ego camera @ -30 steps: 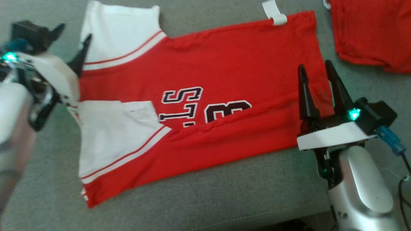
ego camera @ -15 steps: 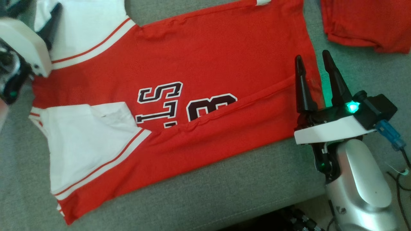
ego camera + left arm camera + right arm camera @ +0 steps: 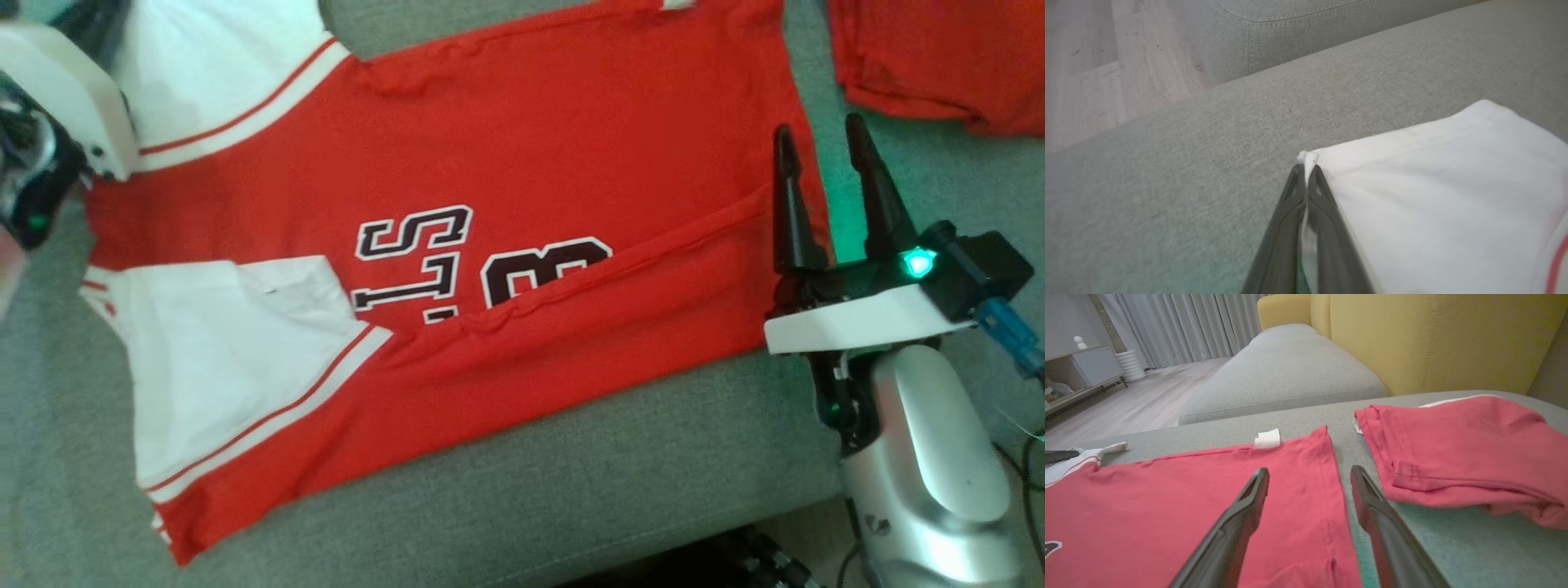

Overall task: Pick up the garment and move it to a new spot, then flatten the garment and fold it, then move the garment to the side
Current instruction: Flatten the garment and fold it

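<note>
left gripper (image 3: pixel 1306 168): jaws clamped on garment (image 3: pixel 571 147) sleeve (image 3: pixel 1433 196) corner | right gripper (image 3: pixel 819 139): jaws apart, seemingly just above hem | garment spread on sofa (image 3: pixel 653 490)

Bare grey cushion (image 3: pixel 612 482) near; red cloth (image 3: pixel 939 65) far right

the garment (image 3: pixel 522 163) lies spread on the seat cushion (image 3: pixel 571 506). right of the garment, apart from it, lies a folded cloth (image 3: pixel 939 65). the right gripper (image 3: pixel 820 135) straddles the garment's right edge. the left gripper (image 3: pixel 1305 169) is at the garment's far left sleeve corner. behind the garment is a second cushion (image 3: pixel 1286 375).
</note>
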